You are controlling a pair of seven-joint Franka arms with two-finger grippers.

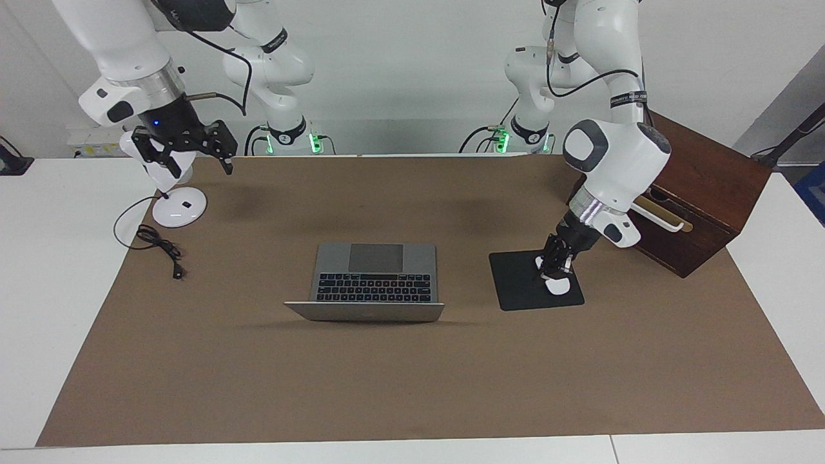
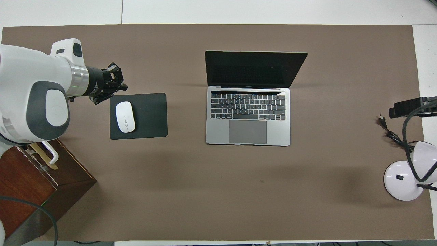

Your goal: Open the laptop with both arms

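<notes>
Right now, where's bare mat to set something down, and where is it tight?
Free: the wide brown strip nearer the robots than the laptop, between wooden box and lamp; also the strip farther from the robots than its lid. Crowded: the left arm's end, with mouse, mouse pad and left claw.
</notes>
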